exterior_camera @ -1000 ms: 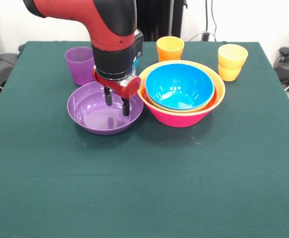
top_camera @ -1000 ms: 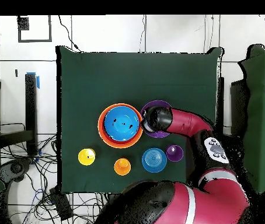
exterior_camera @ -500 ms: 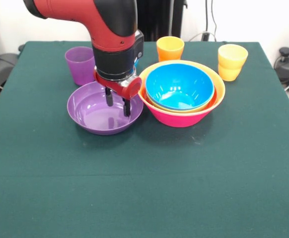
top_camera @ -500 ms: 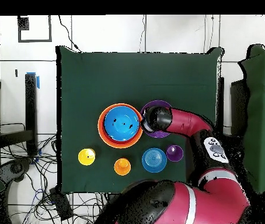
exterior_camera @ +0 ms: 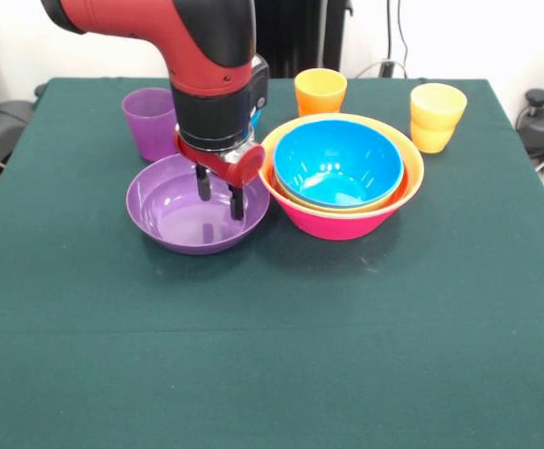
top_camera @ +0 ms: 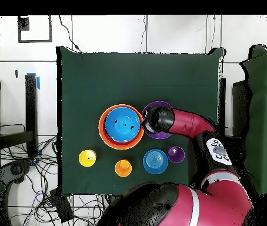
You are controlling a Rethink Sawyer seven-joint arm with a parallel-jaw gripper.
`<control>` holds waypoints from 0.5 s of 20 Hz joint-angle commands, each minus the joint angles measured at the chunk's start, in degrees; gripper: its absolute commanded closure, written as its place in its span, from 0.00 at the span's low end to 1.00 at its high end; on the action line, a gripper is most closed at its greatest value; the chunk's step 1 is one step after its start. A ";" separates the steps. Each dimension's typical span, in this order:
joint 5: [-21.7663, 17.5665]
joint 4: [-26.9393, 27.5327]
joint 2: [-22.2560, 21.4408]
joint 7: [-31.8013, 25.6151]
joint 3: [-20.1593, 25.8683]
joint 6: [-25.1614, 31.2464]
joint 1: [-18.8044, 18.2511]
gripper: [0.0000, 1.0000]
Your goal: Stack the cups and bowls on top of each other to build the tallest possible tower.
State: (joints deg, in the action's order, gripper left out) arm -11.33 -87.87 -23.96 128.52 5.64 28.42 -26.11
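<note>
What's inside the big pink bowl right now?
The pink bowl holds a nested orange bowl, a yellowish rim, and a blue bowl innermost. Anything beneath the blue bowl is covered.

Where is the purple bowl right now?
In the front view the purple bowl sits left of centre, beside the pink bowl, just in front of the purple cup, with the gripper over it.

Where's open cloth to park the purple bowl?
The whole front half of the table, on the camera's side of the purple bowl and the pink stack, is bare. The back is crowded: purple cup, orange cup, yellow cup, and the claw inside the bowl.
</note>
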 commanded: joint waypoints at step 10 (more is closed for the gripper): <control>-0.79 5.31 -4.52 -8.20 7.06 11.45 -0.55 0.00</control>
State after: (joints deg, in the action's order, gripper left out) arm -11.34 -86.57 -27.85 128.52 6.76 33.40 -26.21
